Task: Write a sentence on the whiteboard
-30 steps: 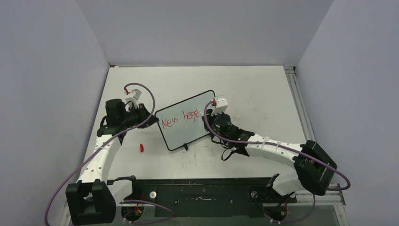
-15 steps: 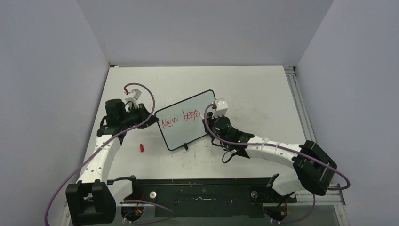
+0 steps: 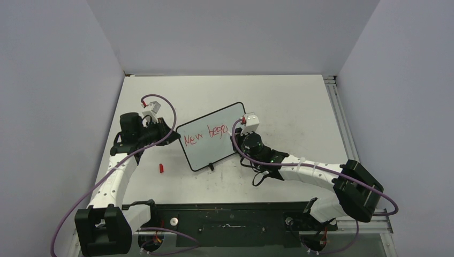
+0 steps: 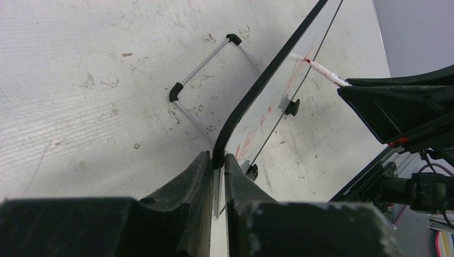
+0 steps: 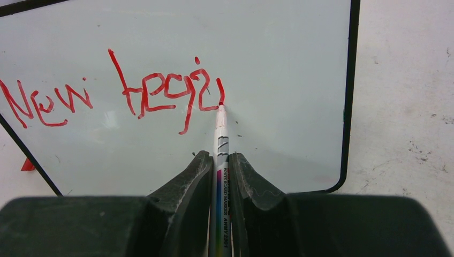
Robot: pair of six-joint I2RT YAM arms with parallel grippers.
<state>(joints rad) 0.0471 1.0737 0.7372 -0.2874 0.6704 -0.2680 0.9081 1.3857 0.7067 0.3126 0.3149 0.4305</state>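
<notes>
Whiteboard point(image 3: 214, 151) sits mid-surface point(image 3: 300, 107) in the top view, skewed, between both arms. Left pincer point(image 3: 171, 134) is at its left edge and right pincer point(image 3: 239, 127) at its right side. A small red item point(image 3: 160, 167) lies apart, near the left arm.

Left wrist: pincer clenched on the board's black frame - fingers either side of the edge.

Right wrist: pincer clamped around a marker point(image 5: 220, 136), its red tip touching the board at the end of the sentence point(image 5: 123, 93) - one line, roughly "New begi".
</notes>
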